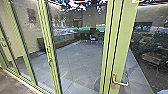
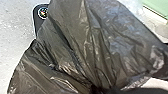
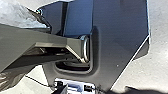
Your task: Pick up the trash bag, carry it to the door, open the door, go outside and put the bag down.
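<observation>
In the left wrist view, the dark trash bag (image 2: pixel 75 47) is pinched in the left claw (image 2: pixel 97 88), its plastic drawn into tight folds there and spread wide above a pale speckled floor (image 2: pixel 15 27); how far the right claw is opened cannot be told. In the head view, glass panels are framed in light green (image 1: pixel 47 45) from the left across to the right, where a metal lever handle (image 1: pixel 120 83) is mounted on a broad upright.
</observation>
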